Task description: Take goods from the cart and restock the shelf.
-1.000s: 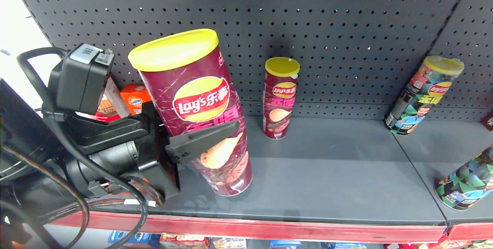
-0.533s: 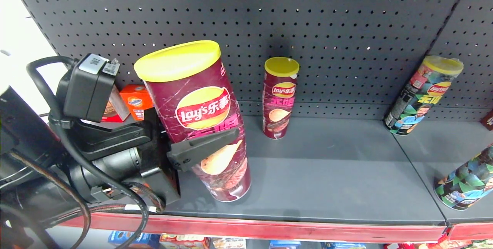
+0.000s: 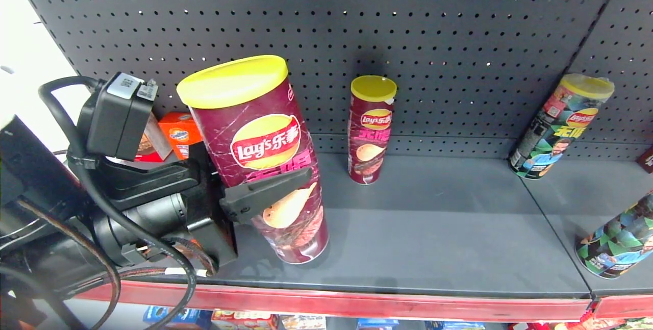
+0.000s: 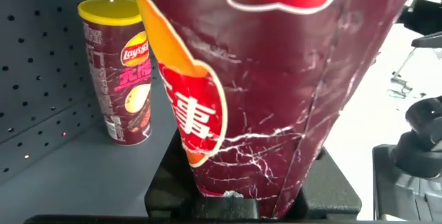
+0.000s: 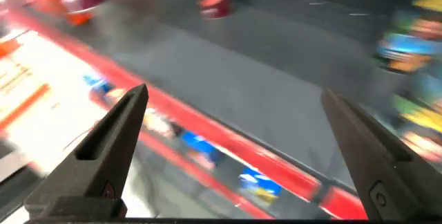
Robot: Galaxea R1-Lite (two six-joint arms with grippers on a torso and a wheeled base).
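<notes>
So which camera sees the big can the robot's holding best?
The head view: it shows the whole can from top to bottom, with the left gripper clamped round its middle. The left wrist view is up close on its maroon side. In the right wrist view I can't pick it out.

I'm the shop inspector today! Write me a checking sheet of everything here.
Surface: grey shelf, red front edge.
Job's things: held maroon can near the front, shelf contact unclear; second maroon can upright by the pegboard.
Clutter: orange box behind the left gripper; green can by the pegboard; another green can at the right edge.
Grippers: left gripper shut on the held maroon can; right gripper open, holding nothing.
Cables: black cable looping beside the left wrist.
Surroundings: boxes on the level below.
</notes>
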